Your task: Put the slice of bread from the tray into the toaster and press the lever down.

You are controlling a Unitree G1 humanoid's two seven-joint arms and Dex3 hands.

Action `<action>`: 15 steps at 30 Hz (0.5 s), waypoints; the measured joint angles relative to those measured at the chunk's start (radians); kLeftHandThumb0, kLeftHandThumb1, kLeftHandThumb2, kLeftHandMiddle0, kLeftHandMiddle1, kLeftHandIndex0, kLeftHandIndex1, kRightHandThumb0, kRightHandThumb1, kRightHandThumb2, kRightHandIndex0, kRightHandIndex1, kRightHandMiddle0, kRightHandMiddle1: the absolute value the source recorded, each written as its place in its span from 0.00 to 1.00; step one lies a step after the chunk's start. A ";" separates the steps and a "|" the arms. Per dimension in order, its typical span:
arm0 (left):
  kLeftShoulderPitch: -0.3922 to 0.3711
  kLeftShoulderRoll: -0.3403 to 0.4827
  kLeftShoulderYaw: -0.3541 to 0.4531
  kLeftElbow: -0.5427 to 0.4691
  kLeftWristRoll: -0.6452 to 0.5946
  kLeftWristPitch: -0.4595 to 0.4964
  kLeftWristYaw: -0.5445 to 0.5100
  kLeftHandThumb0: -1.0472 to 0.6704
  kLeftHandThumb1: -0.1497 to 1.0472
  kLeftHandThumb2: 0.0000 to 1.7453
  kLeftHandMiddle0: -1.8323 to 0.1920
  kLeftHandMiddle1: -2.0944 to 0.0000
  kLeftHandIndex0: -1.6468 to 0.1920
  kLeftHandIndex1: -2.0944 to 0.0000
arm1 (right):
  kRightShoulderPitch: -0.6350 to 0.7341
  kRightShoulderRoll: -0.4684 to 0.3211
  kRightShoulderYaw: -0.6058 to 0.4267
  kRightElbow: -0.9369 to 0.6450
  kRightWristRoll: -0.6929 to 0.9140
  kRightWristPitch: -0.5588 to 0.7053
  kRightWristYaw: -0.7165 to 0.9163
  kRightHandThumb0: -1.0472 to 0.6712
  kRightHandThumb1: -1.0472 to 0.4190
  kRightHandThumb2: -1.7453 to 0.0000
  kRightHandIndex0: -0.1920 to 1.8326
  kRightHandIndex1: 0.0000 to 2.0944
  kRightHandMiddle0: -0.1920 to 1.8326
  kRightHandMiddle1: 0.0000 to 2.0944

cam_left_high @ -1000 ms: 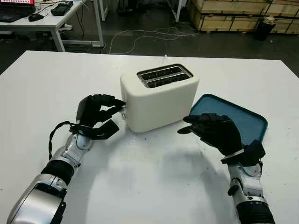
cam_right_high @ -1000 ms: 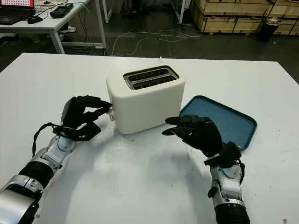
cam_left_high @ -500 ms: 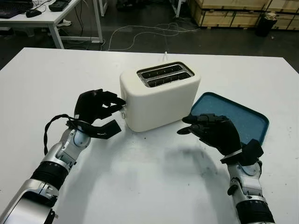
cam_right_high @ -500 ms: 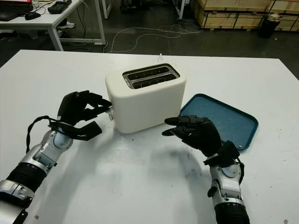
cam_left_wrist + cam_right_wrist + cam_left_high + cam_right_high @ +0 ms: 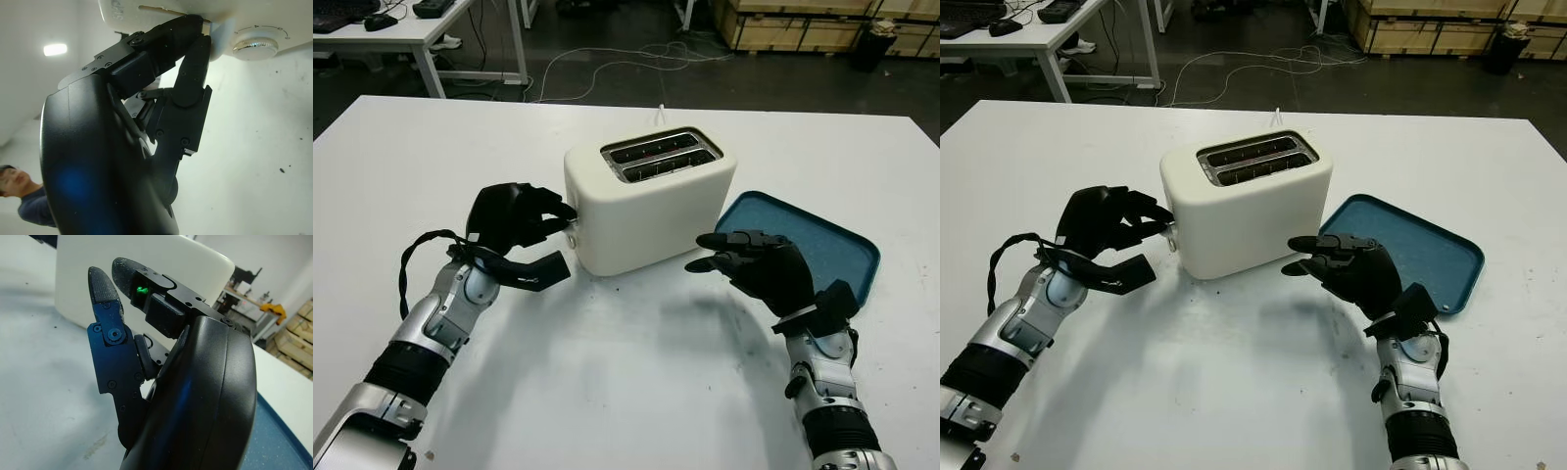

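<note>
A cream two-slot toaster [image 5: 651,201] stands mid-table, its slots [image 5: 658,157] dark inside. At its left end, my left hand [image 5: 558,225] has its fingers curled onto the lever [image 5: 572,221]. In the left wrist view the fingertips [image 5: 195,29] meet the lever just beside the round dial [image 5: 255,45]. The blue tray [image 5: 832,250] lies right of the toaster with its surface bare. My right hand [image 5: 703,252] hovers open in front of the toaster's right corner, above the tray's near-left edge, holding nothing.
The white table [image 5: 626,382] extends well in front of both arms. A white cord [image 5: 659,116] leaves the toaster's back toward the cables on the floor. Another desk [image 5: 401,29] stands back left, wooden crates [image 5: 803,24] back right. A person [image 5: 19,196] shows in the left wrist view.
The left forearm has swung outward to the left while its fingers stayed on the lever. The right hand has stayed more or less in place.
</note>
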 measured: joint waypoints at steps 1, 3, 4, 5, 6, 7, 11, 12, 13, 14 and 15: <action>0.004 0.003 0.002 -0.009 0.001 0.003 -0.002 0.45 0.89 0.03 0.48 0.35 0.24 0.94 | 0.000 0.000 0.000 0.000 -0.005 0.000 -0.003 0.30 0.09 0.99 0.66 0.17 0.66 0.00; 0.014 0.011 0.008 -0.033 0.013 0.010 -0.003 0.43 0.89 0.03 0.47 0.38 0.24 0.93 | -0.002 0.001 0.000 0.000 -0.010 0.000 -0.004 0.30 0.09 1.00 0.66 0.17 0.66 0.00; 0.018 0.020 0.013 -0.048 0.024 0.011 -0.008 0.44 0.89 0.03 0.47 0.39 0.24 0.93 | -0.002 0.001 0.000 0.000 -0.011 0.000 -0.006 0.29 0.09 1.00 0.66 0.17 0.66 0.00; 0.021 0.028 0.021 -0.061 0.033 0.012 -0.022 0.45 0.89 0.03 0.47 0.41 0.24 0.93 | -0.003 0.002 0.000 0.000 -0.011 0.000 -0.007 0.30 0.09 1.00 0.66 0.17 0.66 0.00; 0.024 0.037 0.031 -0.077 0.039 0.015 -0.038 0.45 0.89 0.03 0.47 0.41 0.25 0.93 | -0.003 0.003 0.000 0.001 -0.011 0.000 -0.008 0.30 0.09 1.00 0.66 0.17 0.66 0.00; 0.026 0.044 0.041 -0.091 0.042 0.018 -0.053 0.46 0.89 0.02 0.47 0.41 0.25 0.93 | -0.003 0.004 0.000 0.001 -0.011 0.000 -0.008 0.30 0.09 1.00 0.65 0.17 0.66 0.00; 0.030 0.069 0.078 -0.127 0.044 0.020 -0.099 0.47 0.87 0.01 0.47 0.35 0.25 0.93 | -0.003 0.010 0.000 0.002 -0.011 0.000 -0.008 0.30 0.09 1.00 0.65 0.17 0.66 0.00; 0.030 0.075 0.086 -0.138 0.044 0.020 -0.107 0.47 0.88 0.01 0.48 0.36 0.25 0.93 | -0.003 0.011 0.000 0.002 -0.011 0.000 -0.008 0.30 0.09 1.00 0.65 0.17 0.66 0.00; 0.030 0.080 0.097 -0.151 0.044 0.020 -0.116 0.47 0.88 0.01 0.48 0.36 0.26 0.93 | -0.003 0.012 0.000 0.002 -0.011 0.000 -0.008 0.30 0.09 1.00 0.65 0.17 0.66 0.00; 0.029 0.086 0.109 -0.164 0.044 0.020 -0.123 0.48 0.87 0.00 0.48 0.37 0.25 0.93 | -0.003 0.013 0.000 0.002 -0.011 0.000 -0.008 0.30 0.09 1.00 0.65 0.17 0.66 0.00; 0.029 0.089 0.119 -0.175 0.044 0.019 -0.126 0.48 0.86 0.00 0.47 0.37 0.25 0.93 | -0.003 0.013 0.000 0.002 -0.011 0.000 -0.008 0.30 0.09 1.00 0.65 0.17 0.66 0.00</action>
